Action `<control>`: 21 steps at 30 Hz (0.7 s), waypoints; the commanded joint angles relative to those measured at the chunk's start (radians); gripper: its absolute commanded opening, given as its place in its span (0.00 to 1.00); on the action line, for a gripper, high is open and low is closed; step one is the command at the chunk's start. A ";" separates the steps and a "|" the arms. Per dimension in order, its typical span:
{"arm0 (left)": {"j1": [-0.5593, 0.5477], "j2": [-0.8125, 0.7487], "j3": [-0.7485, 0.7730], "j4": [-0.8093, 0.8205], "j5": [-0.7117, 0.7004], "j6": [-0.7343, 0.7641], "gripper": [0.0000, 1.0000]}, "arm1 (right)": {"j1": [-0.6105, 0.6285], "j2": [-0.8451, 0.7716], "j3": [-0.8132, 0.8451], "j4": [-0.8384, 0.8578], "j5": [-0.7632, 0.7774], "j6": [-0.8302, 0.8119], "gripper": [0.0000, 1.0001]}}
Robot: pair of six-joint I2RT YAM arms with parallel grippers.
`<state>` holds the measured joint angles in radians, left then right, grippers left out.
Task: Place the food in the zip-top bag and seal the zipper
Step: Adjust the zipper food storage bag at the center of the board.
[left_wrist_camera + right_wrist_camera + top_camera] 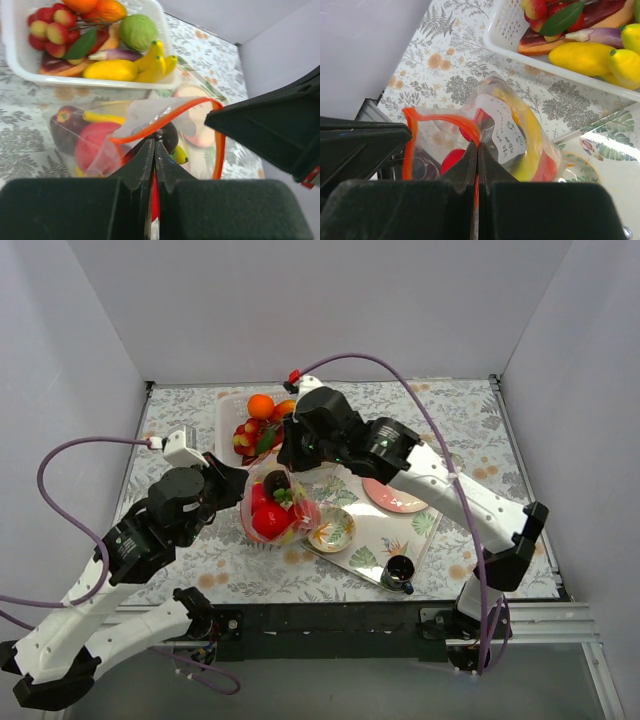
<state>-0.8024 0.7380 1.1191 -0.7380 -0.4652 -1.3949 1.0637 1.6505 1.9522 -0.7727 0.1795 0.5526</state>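
Left wrist view: the left pincer (154,145) is pinched tight on the zipper (172,114), its jaws meeting with the red-orange strip caught at their tips. From there the strip curves up and round in a loop, so the mouth of the bag (75,135) gapes wide and is not sealed. Food (92,147) lies inside the bag: a red apple, a dark purple piece and a bit of yellow banana show through the clear plastic. Just beyond the bag stands a white basket (60,82) holding more toy fruit: bananas, a green piece, small red ones and orange ones.

Right wrist view: the right pincer (477,149) is likewise clamped on the zipper at the opposite side of the bag mouth, jaws pressed together over the strip. A white label (507,132) with handwriting sits on the bag's wall, and a yellow banana and red pieces show behind it.

Top external view: the bag hangs in the air above the table (460,430) between the two arms, the left pincer at its left and the right pincer at its far side. To the right of the bag lies a leaf-patterned tray (385,535), with a small bowl (332,528) just beside the bag, a pink plate (395,498) farther right and a dark cup (398,573) at the tray's near end.
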 commanded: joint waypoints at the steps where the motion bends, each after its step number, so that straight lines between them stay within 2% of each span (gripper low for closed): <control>1: -0.003 0.067 -0.034 -0.078 -0.162 -0.111 0.00 | 0.027 0.093 0.042 0.079 0.018 0.017 0.01; 7: -0.003 0.159 -0.074 -0.087 -0.299 -0.196 0.00 | 0.027 0.184 0.028 0.090 0.017 -0.013 0.01; 11: -0.001 0.179 0.017 -0.168 -0.311 -0.208 0.00 | 0.027 0.207 0.095 0.067 0.029 -0.040 0.01; 12: -0.001 0.173 0.033 -0.178 -0.319 -0.210 0.08 | 0.027 0.225 0.123 0.055 0.028 -0.043 0.01; 13: -0.001 0.157 0.048 -0.187 -0.319 -0.214 0.26 | 0.027 0.233 0.173 0.046 0.029 -0.045 0.01; 16: -0.001 0.129 0.097 -0.241 -0.308 -0.236 0.42 | 0.027 0.259 0.232 0.017 0.034 -0.045 0.01; 18: -0.001 0.117 0.104 -0.310 -0.300 -0.260 0.43 | 0.025 0.265 0.270 0.000 0.047 -0.045 0.01; 21: -0.001 0.064 0.068 -0.362 -0.299 -0.309 0.40 | 0.025 0.255 0.292 -0.005 0.060 -0.040 0.01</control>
<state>-0.8024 0.8539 1.1992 -0.9695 -0.7319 -1.6360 1.0924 1.9213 2.1773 -0.7723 0.2008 0.5190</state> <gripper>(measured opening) 0.415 0.029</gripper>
